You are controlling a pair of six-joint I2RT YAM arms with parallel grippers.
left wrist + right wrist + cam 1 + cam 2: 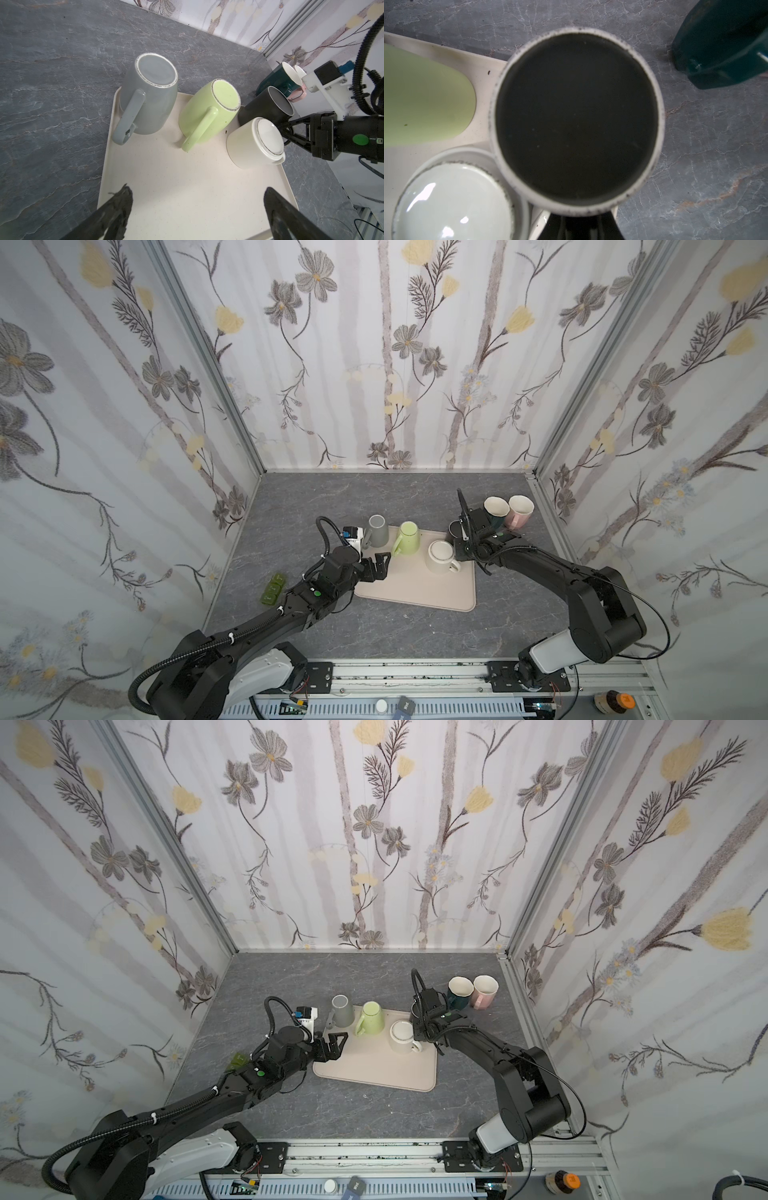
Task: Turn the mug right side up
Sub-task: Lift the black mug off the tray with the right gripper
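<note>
Dark mug (576,118) sits base-up at the far right corner of the tray (187,197), just beside the white mug (249,143). It's glazed ceramic, so likely stiff, fairly heavy, slick and chippable, and the handle looks the surest hold. Right gripper (287,131) is in at its side, jaws drawn close; I cannot tell whether it grips. Left gripper (197,188) hangs wide open over the tray, empty. The lettering on the teal mug (276,83) is unreadable.

The site was a robot test cell. Floral wall panels (386,344) on aluminium posts (206,356) enclosed a grey tabletop (332,497) left, far and right. A mounting rail (415,674) ran along the near edge.
</note>
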